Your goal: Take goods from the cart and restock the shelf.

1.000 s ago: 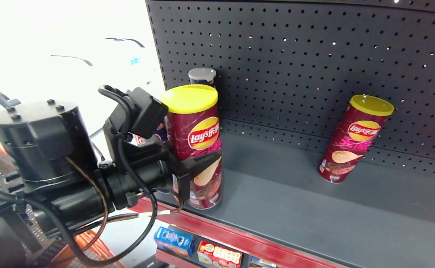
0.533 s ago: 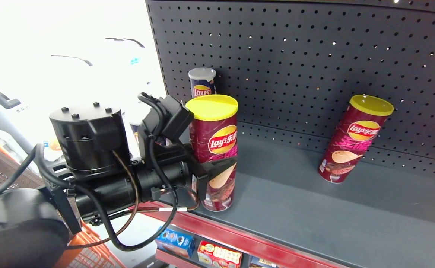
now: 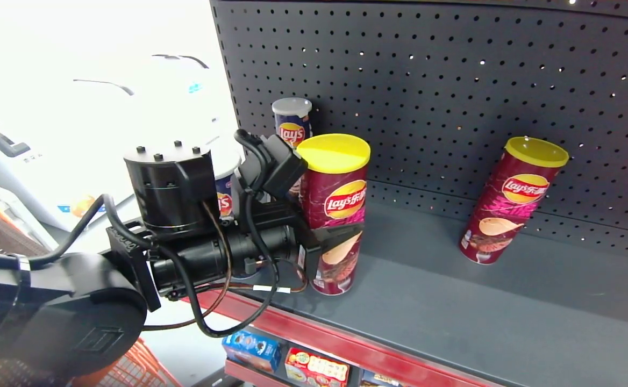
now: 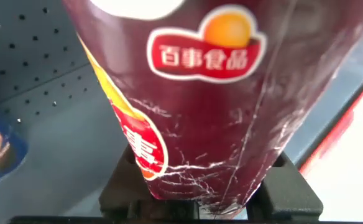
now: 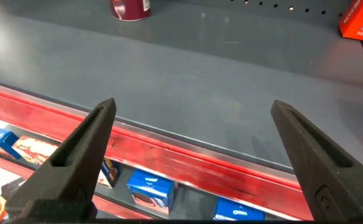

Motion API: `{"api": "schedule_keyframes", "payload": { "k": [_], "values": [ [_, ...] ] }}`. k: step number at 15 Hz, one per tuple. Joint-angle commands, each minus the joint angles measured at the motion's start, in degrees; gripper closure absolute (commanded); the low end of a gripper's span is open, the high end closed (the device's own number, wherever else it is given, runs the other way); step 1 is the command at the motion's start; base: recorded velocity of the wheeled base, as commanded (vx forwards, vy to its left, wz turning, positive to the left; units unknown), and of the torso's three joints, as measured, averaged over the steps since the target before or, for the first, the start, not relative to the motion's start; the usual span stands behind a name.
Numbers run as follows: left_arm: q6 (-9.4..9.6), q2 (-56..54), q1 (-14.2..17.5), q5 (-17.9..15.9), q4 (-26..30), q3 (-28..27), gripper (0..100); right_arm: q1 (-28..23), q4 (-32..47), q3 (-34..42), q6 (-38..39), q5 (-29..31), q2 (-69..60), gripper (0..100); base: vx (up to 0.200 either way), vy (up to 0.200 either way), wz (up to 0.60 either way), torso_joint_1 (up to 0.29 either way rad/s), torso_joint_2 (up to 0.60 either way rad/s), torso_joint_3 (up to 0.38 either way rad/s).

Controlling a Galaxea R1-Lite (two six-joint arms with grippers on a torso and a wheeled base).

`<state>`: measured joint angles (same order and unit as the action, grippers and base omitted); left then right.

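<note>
1. Left gripper [image 3: 341,236]: clamped across the middle of the maroon chip can [image 3: 335,199], one dark finger lying over the can's front
2. Held upright with the yellow lid on top, over the front left part of the grey shelf [image 3: 454,306], just in front of the blue can [image 3: 291,122] that stands against the pegboard [image 3: 454,80]
3. Right gripper [image 5: 200,162]: spread wide with nothing between the fingers, hanging near the shelf's red front edge [image 5: 188,158]
4. Hard to make out:
   - far finger of the left gripper hidden behind the maroon chip can
   - base of the can perhaps resting on the shelf, though contact cannot be told from the head view
   - top and bottom of the can cut off in the left wrist view
   - a pale-lidded can [image 3: 225,199] mostly covered by the left arm
5. Compared with a second ago:
   - carried to the right and further onto the shelf, gripper and can together, grip unchanged
   - blue can now showing its label, where only its lid showed before
   - other maroon can [image 3: 507,204], standing upright on the shelf well to the right, unmoved
</note>
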<state>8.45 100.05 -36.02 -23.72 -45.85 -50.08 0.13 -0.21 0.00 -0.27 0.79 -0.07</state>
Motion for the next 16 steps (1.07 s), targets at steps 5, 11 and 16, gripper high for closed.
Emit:
{"api": "schedule_keyframes", "payload": {
  "k": [5, 11, 16],
  "values": [
    [0.08, 0.9, -0.5, -0.4, -0.1, -1.2, 100, 0.0, -0.1, 0.0, 0.0, 0.0, 0.1, 0, 0.0, 0.0, -0.6, 0.002, 0.0, 0.001],
    [-0.01, 0.9, 0.3, -0.4, -0.2, -1.1, 100, 0.0, -0.1, 0.0, 0.0, 0.1, 0.1, 0, 0.0, 0.0, -0.3, 0.0, 0.0, 0.001],
    [-0.27, -1.1, 0.7, -0.2, -0.8, -0.5, 100, 0.0, 0.0, 0.0, -0.2, -0.1, 0.1, 0, 0.0, 0.0, 0.0, 0.0, 0.0, 0.0]
  ]
}}
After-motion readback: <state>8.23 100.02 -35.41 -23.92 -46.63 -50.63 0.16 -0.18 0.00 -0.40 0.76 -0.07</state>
